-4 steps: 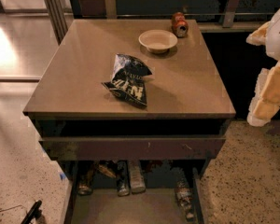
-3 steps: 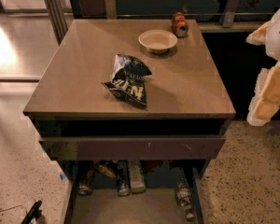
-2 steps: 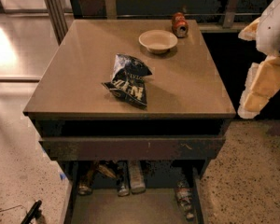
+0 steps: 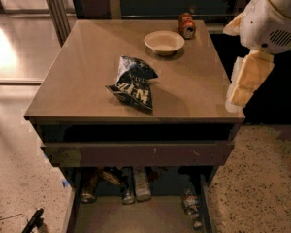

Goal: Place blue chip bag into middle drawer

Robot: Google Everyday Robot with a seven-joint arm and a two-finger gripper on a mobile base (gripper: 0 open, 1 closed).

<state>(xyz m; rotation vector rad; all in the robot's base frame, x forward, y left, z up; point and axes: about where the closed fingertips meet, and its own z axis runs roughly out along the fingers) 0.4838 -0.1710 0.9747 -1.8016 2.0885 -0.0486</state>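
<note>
Tan tabletop [image 4: 194, 96] with blue chip bag [image 4: 132, 84] lying left of gripper [image 4: 245, 81], which is open and empty; middle drawer [image 4: 136, 218] open lower left.

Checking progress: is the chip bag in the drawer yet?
Out: blue chip bag lies on the tabletop; gripper hangs beside its right edge.

Blue chip bag [image 4: 132, 84] lies crumpled mid cabinet top [image 4: 72, 93], bowl [image 4: 164, 42] and red soda can [image 4: 186, 25] behind it; gripper [image 4: 241, 85] hangs off the right edge (touching nothing); middle drawer [image 4: 136, 218] stands pulled out below, bottles [image 4: 141, 183] at its back.
</note>
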